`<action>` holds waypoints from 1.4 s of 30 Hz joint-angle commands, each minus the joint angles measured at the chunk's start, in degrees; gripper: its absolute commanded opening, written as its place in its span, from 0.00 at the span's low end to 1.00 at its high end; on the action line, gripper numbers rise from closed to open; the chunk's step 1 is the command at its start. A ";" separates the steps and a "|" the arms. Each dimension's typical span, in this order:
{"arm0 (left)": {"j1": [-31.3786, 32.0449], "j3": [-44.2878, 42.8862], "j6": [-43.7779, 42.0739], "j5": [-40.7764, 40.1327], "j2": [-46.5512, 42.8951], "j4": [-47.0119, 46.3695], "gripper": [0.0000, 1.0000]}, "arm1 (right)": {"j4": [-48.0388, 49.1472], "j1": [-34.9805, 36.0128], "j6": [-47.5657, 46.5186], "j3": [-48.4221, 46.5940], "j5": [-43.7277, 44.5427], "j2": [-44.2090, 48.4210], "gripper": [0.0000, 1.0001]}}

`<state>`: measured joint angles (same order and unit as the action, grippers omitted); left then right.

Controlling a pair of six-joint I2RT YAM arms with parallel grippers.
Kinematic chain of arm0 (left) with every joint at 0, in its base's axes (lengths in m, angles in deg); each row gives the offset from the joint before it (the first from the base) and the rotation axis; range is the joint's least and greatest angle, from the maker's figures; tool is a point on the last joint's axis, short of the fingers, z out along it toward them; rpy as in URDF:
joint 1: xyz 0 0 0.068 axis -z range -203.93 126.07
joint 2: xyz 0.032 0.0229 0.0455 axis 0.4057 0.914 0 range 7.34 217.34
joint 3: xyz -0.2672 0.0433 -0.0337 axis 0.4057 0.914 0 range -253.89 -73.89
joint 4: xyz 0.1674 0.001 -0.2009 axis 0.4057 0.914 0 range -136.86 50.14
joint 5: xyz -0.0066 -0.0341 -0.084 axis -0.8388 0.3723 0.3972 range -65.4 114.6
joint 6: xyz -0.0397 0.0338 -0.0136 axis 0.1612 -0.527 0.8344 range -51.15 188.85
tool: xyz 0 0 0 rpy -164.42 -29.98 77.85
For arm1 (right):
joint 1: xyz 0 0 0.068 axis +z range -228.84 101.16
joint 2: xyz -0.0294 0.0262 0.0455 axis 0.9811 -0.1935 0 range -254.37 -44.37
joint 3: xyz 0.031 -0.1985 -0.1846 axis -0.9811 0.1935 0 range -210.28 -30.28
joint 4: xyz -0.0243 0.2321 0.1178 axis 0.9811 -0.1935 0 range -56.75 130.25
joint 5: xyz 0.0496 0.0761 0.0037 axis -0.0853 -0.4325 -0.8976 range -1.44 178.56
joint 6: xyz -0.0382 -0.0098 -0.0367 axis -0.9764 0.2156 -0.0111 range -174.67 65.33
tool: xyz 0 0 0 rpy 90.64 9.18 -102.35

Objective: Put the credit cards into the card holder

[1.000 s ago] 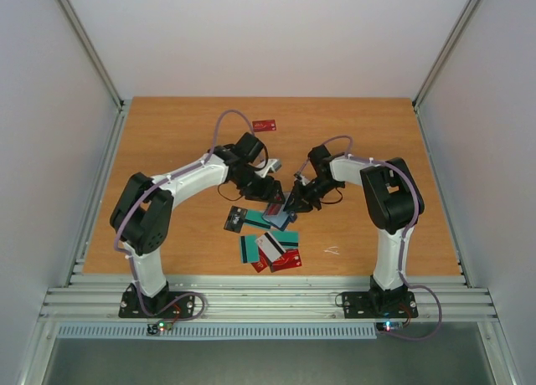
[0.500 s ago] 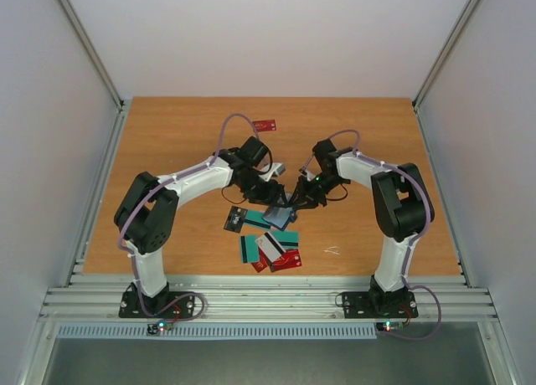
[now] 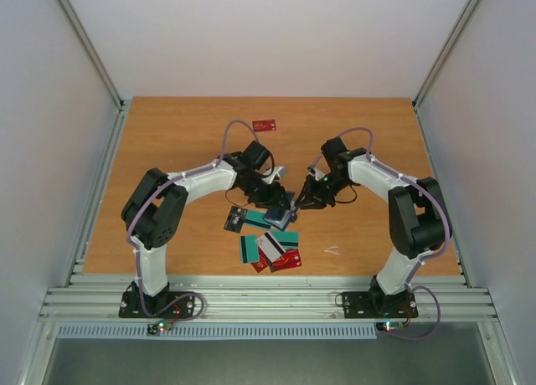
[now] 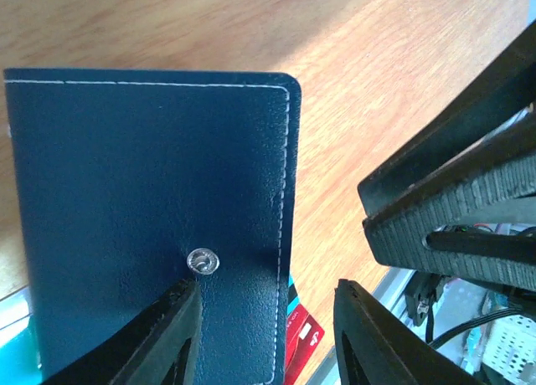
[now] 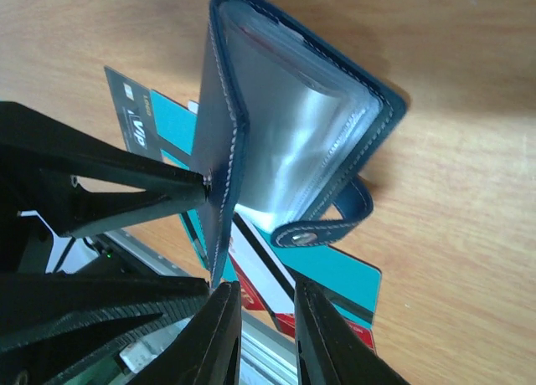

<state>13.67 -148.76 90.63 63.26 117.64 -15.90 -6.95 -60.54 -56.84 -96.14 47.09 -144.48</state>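
The navy card holder (image 3: 277, 215) sits mid-table between both grippers. It stands spread open, with clear sleeves (image 5: 293, 125) fanned and the snap strap (image 5: 328, 229) hanging to one side. My left gripper (image 4: 266, 289) is open; one fingertip (image 4: 186, 295) presses the outer cover (image 4: 126, 192) beside the metal snap (image 4: 201, 261). My right gripper (image 5: 264, 286) hovers at the cover's lower corner, its jaws narrowly apart with nothing between them. Loose credit cards (image 3: 270, 247) lie just in front: a teal one (image 5: 339, 272), a white striped one (image 5: 255, 251), a dark one (image 5: 132, 109) and a red one (image 4: 303, 335).
A lone red card (image 3: 265, 125) lies far back on the wooden table (image 3: 377, 142). A small white scrap (image 3: 332, 251) lies near the front right. Metal rails (image 3: 268, 301) run along the near edge behind the arm bases.
The left jaws have narrowed and that gripper has edged right against the holder's cover. The right arm's elbow has swung outward to the right while its gripper stayed by the holder.
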 commanded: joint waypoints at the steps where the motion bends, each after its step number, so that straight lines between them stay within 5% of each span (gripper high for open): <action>1: 0.36 1.20 2.59 4.21 1.90 -4.99 0.46 | 0.15 -0.26 2.03 2.33 1.54 2.96 0.20; 5: 0.28 0.51 2.91 3.85 3.36 -3.85 0.44 | 1.36 -0.20 4.08 4.33 1.51 4.41 0.20; 12: 0.17 -0.55 8.40 -1.07 6.72 -0.76 0.16 | 4.45 -0.20 6.14 7.11 0.46 4.54 0.20; 21: 0.12 -2.60 7.63 -5.86 7.25 4.67 0.14 | 7.61 -0.20 7.85 10.07 -0.39 4.60 0.20; 25: 0.23 -3.32 7.10 -7.93 7.36 6.72 0.01 | 11.25 -0.20 10.16 12.20 -0.52 3.67 0.19; 33: 0.26 -6.07 5.85 -9.29 3.30 11.05 0.05 | 16.12 -0.18 13.07 12.69 -1.35 1.90 0.17; 42: 0.86 -10.50 -0.09 -9.67 8.67 15.43 0.08 | 18.91 -0.02 14.29 13.21 -2.50 0.22 0.16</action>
<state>13.80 -156.76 94.04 53.62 123.19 -3.11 9.84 -60.54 -43.97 -83.44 45.84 -143.48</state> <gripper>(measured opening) 0.077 0.159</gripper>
